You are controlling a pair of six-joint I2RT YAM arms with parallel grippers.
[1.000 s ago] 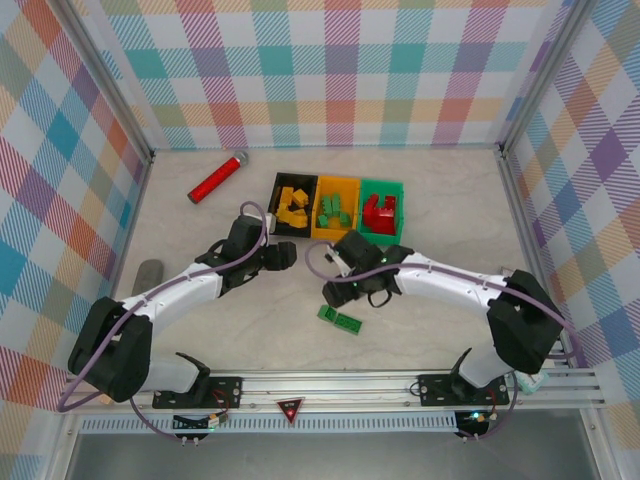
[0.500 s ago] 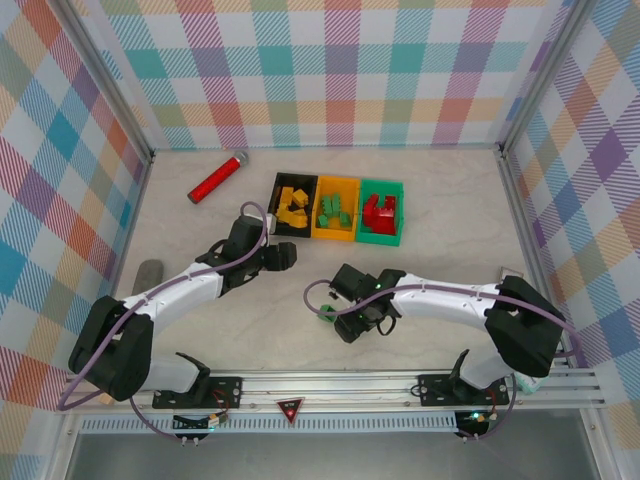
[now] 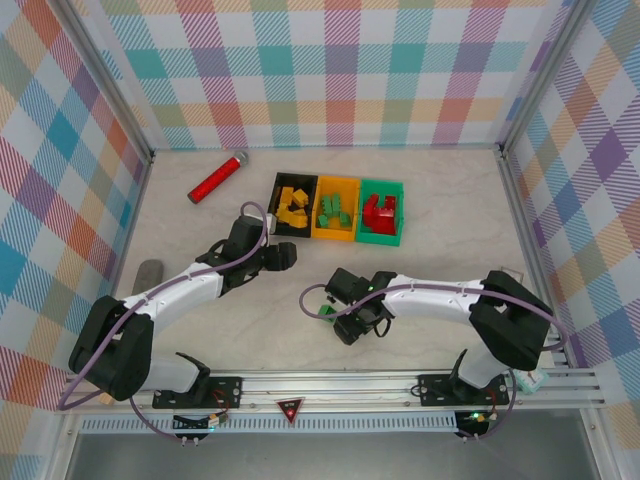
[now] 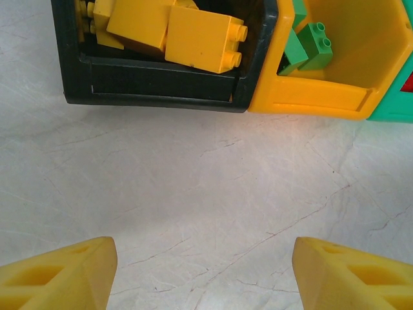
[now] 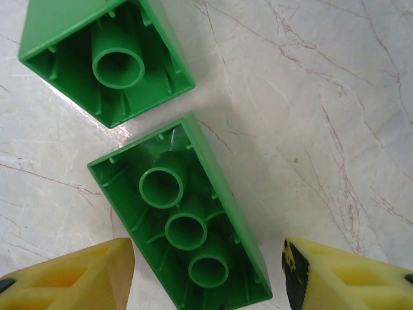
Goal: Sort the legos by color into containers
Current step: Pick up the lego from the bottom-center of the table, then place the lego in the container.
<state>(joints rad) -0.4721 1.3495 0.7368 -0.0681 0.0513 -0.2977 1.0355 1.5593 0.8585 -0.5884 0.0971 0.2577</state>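
Right gripper (image 5: 205, 258) open: yellow fingers (image 5: 77, 274) parted to either side of a long green brick (image 5: 184, 226), close to its flanks but not pinching, holding nothing. Brick upside down on the marbled table (image 5: 335, 129), hollow underside and three round tubes facing up. Just beyond it, nearly corner to corner, a shorter green brick (image 5: 103, 58), also upside down.

Left gripper (image 4: 203, 258) open wide and empty, fingertips (image 4: 71, 271) hovering over bare table, just short of the bins.

Ahead of it, in a touching row: black bin (image 4: 161, 81) holding yellow bricks (image 4: 193, 39), orange bin (image 4: 316, 100) holding green bricks (image 4: 310, 45), then a corner of the green bin (image 4: 393, 106). Seen from above, red bricks (image 3: 380, 210) in that green bin.

Judging by this, sorting nearly finished: one colour per bin, and apparently just the two loose green bricks left, bound for the orange bin. From above, only the long one mostly hidden beneath the right arm (image 3: 440, 292), both well short of the bins.

Farther out: red cylinder (image 3: 215, 179) with a silver end, left of the bins; flat grey object (image 3: 147, 272) near the left wall. Both well apart from the work.

Nothing lying between the loose bricks and the orange bin. Likeliest trouble: the shorter brick so close to the long one, easily nudged by closing fingers. Left gripper parked near the black bin, beside the route rather than across it.
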